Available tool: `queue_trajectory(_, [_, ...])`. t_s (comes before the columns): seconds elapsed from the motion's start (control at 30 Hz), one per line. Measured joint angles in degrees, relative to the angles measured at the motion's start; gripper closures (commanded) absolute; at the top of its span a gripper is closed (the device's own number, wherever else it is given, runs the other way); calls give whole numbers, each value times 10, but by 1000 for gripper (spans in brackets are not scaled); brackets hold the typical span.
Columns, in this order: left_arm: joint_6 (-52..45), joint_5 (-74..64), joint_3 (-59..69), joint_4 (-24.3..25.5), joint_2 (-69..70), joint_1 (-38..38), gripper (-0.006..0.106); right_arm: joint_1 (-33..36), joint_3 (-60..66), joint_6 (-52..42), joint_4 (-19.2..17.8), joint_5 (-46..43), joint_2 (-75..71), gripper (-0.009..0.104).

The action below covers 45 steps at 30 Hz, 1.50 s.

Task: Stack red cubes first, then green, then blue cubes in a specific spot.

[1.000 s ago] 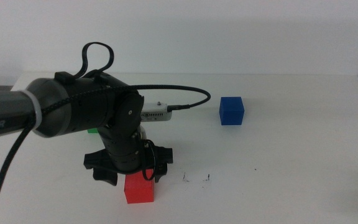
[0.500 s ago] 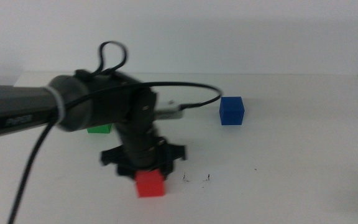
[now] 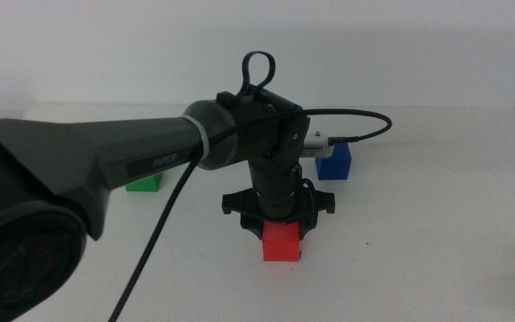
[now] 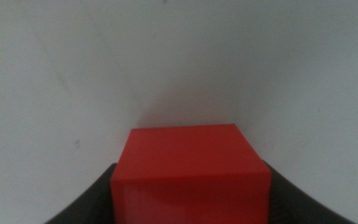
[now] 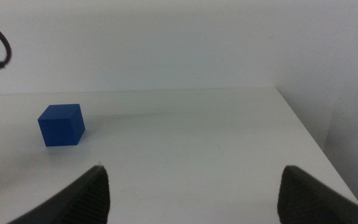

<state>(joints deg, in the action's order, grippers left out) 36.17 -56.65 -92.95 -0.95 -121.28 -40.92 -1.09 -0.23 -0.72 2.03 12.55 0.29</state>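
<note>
The left gripper [image 3: 282,234] points straight down near the middle of the table, its two dark jaws clamped on opposite sides of the red cube [image 3: 282,242]. In the left wrist view the red cube [image 4: 191,171] fills the space between the jaws, one jaw pressed against each side. In the middle view the cube's bottom edge sits at or just above the tabletop; contact cannot be confirmed. A tiny black pen mark [image 3: 300,258] shows just right of the cube's base.

The left arm's thick dark body reaches in from the left, carrying a looped black cable [image 3: 356,117]. Partly hidden behind it, the green cube [image 3: 144,184] rests on the table to the left and farther back, and the blue cube [image 3: 335,165] rests to the right and farther back, well apart from each other.

The right gripper [image 5: 191,190] waits off to the right, its jaws spread wide with nothing between them.

The table [image 3: 436,233] is plain matte white. Behind it is a bare white wall.
</note>
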Motion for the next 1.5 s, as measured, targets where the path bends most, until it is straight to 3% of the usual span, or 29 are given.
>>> queue_trajectory(0.13, [-2,9,-5,-4,-6,0,82,0,0,0,0,0,0,2])
queue_trajectory(0.23, [-4,7,-7,-8,-10,0,74,0,0,0,0,0,0,2])
queue_trajectory(0.43, [-24,10,-8,-15,-12,0,19,0,0,0,0,0,0,2])
queue_trajectory(0.5, [-39,17,-8,-19,-16,0,6,0,0,0,0,0,0,2])
queue_trajectory(0.7, [-98,12,-6,-52,39,31,7,0,0,0,0,0,0,2])
queue_trajectory(0.87, [-111,-62,-11,35,143,131,7,0,0,0,0,0,0,2])
queue_trajectory(0.97, [-146,-74,-11,43,139,207,7,0,0,0,0,0,0,2])
queue_trajectory(1.13, [-229,-37,-11,10,95,287,7,0,0,0,0,0,0,2])
queue_trajectory(1.37, [-284,27,-10,-19,18,311,7,0,0,0,0,0,0,2])
queue_trajectory(1.5, [-299,58,-10,-23,-17,311,17,0,0,0,0,0,0,2])
